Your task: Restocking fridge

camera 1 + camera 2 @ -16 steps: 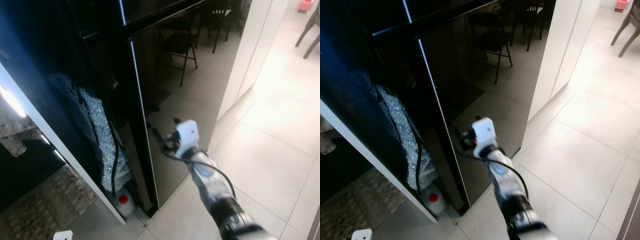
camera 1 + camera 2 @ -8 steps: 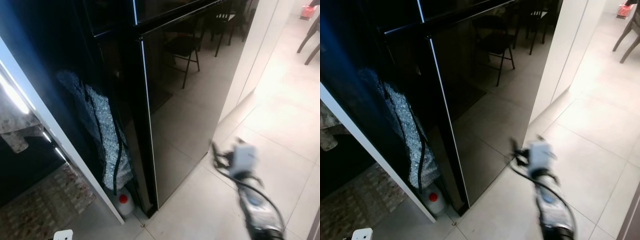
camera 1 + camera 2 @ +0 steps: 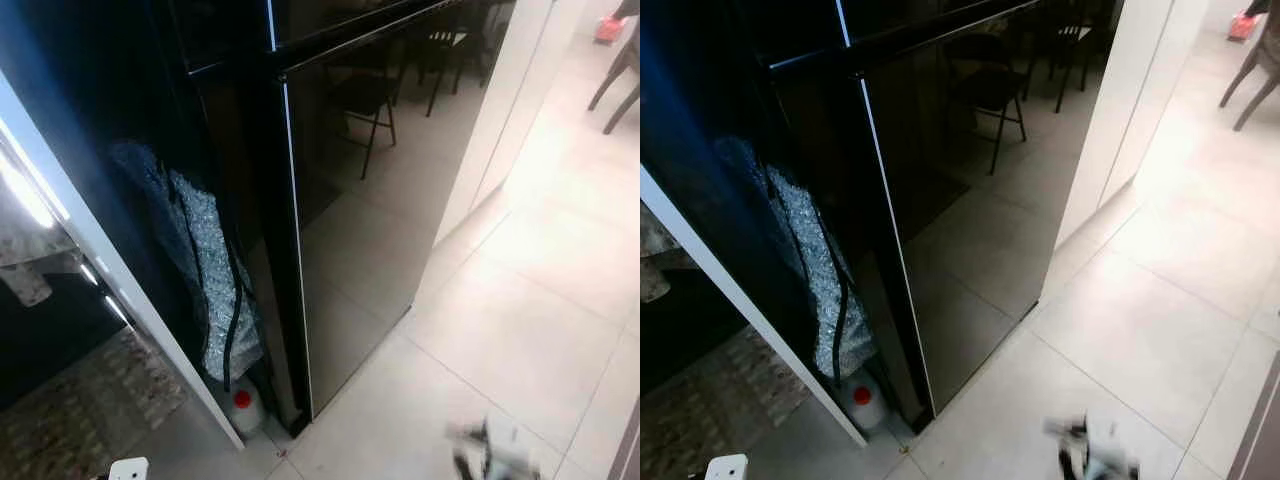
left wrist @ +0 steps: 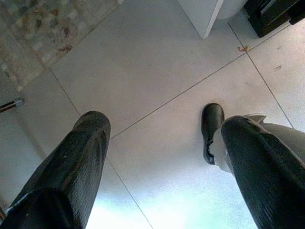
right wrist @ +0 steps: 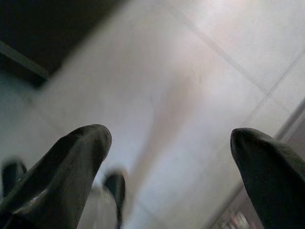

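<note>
Room: pale tiled floor [image 3: 520,330] before a tall glossy black fridge [image 3: 970,200], doors shut.
Right gripper [image 5: 167,143]: I see it low, blurred, fingers spread, empty, farther from the door.
Left gripper [image 4: 162,143]: spread, aimed at floor.
Fridge bearing: ahead and left of my right gripper; door edge [image 3: 292,230] runs vertically.

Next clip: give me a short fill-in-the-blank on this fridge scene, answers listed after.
1. The door of the black fridge is ____.
2. The white jug on the floor beside the fridge has a ____ cap.
3. In the wrist views, the left pincer and the right pincer both have their fingers spread ____ over the tiled floor.
4. The glossy door reflects a folding ____.

Missing words: closed; red; open; chair
</note>
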Motion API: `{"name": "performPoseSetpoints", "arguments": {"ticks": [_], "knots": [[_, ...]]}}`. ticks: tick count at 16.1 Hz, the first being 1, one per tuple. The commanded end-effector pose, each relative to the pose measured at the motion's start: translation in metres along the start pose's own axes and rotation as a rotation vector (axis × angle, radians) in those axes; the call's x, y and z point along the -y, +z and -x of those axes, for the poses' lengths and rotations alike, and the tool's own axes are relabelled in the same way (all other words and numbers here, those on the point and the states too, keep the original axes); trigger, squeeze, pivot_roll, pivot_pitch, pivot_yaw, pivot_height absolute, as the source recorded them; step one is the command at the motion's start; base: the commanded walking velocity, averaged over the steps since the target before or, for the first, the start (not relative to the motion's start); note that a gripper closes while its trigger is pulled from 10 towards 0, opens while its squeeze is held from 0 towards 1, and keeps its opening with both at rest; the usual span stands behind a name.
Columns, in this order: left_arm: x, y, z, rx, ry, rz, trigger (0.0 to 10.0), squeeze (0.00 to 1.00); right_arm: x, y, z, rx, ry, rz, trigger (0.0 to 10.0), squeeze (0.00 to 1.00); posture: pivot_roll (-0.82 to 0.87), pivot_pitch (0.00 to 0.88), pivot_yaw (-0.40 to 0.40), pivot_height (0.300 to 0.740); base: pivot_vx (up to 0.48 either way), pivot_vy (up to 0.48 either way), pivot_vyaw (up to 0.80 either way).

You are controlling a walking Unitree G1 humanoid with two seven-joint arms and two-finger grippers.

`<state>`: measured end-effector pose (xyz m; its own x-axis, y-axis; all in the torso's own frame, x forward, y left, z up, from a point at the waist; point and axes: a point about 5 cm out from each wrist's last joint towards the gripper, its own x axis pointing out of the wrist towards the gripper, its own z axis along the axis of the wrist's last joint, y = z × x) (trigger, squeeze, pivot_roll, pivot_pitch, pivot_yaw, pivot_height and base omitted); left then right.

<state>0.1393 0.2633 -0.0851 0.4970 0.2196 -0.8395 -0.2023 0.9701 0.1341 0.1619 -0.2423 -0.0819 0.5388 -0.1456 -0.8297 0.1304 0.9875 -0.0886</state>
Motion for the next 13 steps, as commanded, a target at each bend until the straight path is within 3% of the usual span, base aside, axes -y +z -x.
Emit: {"name": "performPoseSetpoints", "arguments": {"ticks": [1,4,5,7,11,13], "knots": [[-0.002,-0.006,0.001,-0.019,0.001,-0.001,10.0,0.00,-0.005,-0.007,0.000,-0.019,-0.023,-0.121,10.0,0.00,-0.18,0.000,0.016,0.740,0.000,0.000,0.00],[-0.003,-0.006,0.001,-0.038,-0.012,-0.073,10.0,0.00,-0.020,-0.028,0.003,-0.077,0.023,-0.139,10.0,0.00,-0.21,0.000,0.041,0.740,0.000,-0.160,0.00],[-0.004,-0.007,0.001,-0.038,-0.009,-0.068,10.0,0.00,-0.020,-0.035,0.004,-0.086,0.008,-0.190,10.0,0.00,-0.21,0.000,0.043,0.740,0.000,-0.480,0.00],[-0.004,-0.007,0.001,-0.036,-0.011,-0.062,10.0,0.00,-0.018,-0.046,0.008,-0.116,0.008,-0.202,10.0,0.00,-0.22,0.000,0.043,0.740,0.000,-0.480,0.00],[-0.004,-0.007,0.001,-0.038,-0.012,-0.060,10.0,0.00,-0.015,-0.040,0.007,-0.082,0.040,-0.143,10.0,0.00,-0.21,0.000,0.043,0.740,0.000,-0.480,0.00],[-0.004,-0.007,0.001,-0.040,-0.012,-0.059,10.0,0.00,-0.013,-0.037,0.006,-0.085,0.046,-0.112,10.0,0.00,-0.21,0.000,0.040,0.740,0.000,-0.427,0.80]]}}
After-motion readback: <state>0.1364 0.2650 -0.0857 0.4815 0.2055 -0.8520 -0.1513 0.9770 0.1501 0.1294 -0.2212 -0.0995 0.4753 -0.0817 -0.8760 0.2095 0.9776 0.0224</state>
